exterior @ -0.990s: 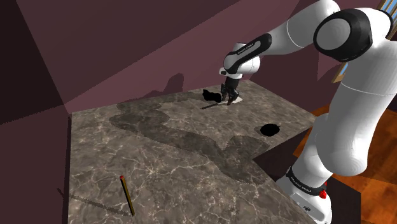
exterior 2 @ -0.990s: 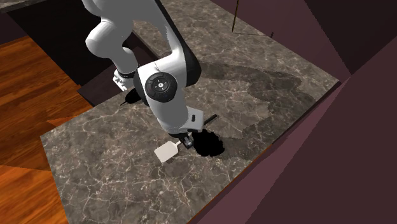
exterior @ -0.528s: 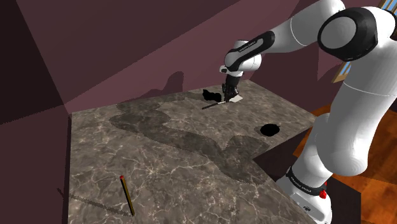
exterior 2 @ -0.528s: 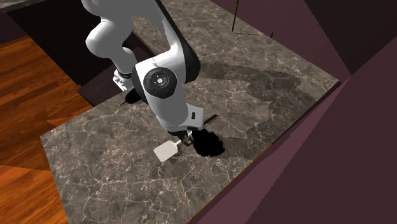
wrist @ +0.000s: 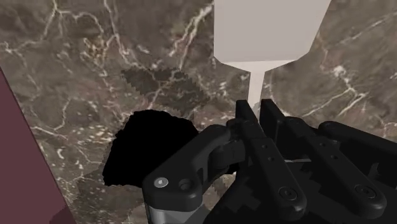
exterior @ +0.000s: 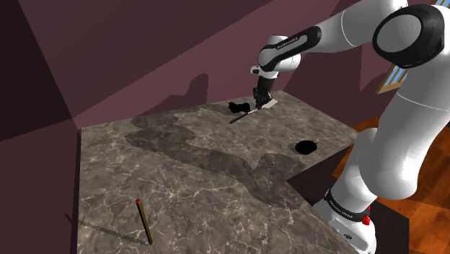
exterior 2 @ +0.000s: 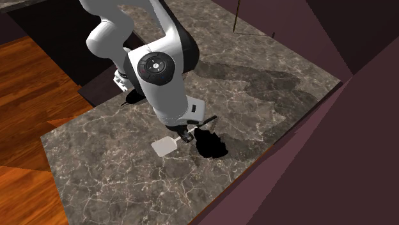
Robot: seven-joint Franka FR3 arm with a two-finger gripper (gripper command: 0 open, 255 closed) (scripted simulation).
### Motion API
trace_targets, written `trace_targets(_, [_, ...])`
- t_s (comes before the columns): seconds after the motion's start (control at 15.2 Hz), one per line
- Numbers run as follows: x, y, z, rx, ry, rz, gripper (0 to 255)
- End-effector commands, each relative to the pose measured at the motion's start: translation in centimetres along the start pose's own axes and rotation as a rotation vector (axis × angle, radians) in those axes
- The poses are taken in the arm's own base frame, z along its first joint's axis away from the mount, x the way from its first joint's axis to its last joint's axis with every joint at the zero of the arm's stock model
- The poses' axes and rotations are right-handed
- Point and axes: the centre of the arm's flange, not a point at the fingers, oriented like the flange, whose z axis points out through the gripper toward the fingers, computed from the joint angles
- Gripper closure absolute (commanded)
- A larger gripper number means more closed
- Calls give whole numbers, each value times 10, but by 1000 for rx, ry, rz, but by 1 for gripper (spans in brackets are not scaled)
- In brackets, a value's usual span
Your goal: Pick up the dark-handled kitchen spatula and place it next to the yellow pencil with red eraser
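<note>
Marble counter [exterior: 180,180]; jaws clamp spatula [exterior 2: 164,146], handle aimed shoulder view's left.

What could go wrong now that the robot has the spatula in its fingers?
1. The gripper pinches the spatula at its thin neck beside the pale blade. The long dark handle sticks out one way, so it might twist or slip.
2. The pencil stands at the opposite end of the counter, so a long carry gives more chances to drop it.
3. The pencil stands upright, so a bump could topple it.
</note>
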Motion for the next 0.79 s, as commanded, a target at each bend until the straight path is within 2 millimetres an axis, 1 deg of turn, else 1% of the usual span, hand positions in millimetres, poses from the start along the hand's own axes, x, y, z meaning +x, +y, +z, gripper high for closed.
trace_targets(0.0, [2, 1, -11, 0, 0, 0, 255])
trace_targets(0.73, [5, 1, -69, 0, 0, 0, 255])
